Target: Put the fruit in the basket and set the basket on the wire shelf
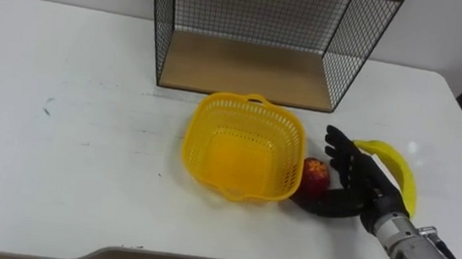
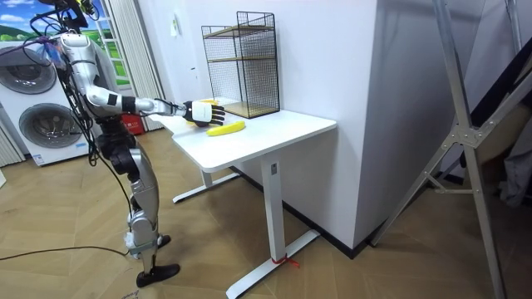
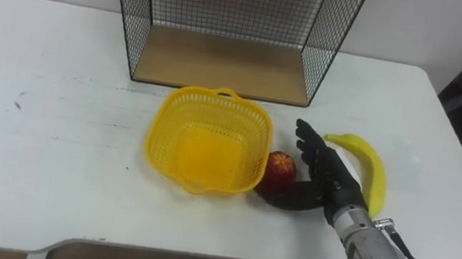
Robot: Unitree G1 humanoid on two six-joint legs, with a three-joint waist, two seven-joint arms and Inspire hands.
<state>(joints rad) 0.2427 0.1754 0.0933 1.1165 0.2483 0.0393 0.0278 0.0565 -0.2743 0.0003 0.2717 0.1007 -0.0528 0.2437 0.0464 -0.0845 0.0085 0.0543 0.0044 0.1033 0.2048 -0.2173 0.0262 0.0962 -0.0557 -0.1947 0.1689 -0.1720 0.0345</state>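
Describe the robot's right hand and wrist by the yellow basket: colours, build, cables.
The right hand is black all over, with slim, segmented mechanical fingers. It joins a cylindrical silver-grey metal wrist, with a dark cable looping out beside it. In the room view the arm behind is silver-grey with darker joints.

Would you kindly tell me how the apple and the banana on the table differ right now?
The apple is red and round; the banana is yellow, long and curved. The apple sits against the yellow basket's outer wall; the banana lies apart from it, further right. The right hand cups the apple with open fingers; the banana lies behind that hand. Both rest on the white table, outside the basket.
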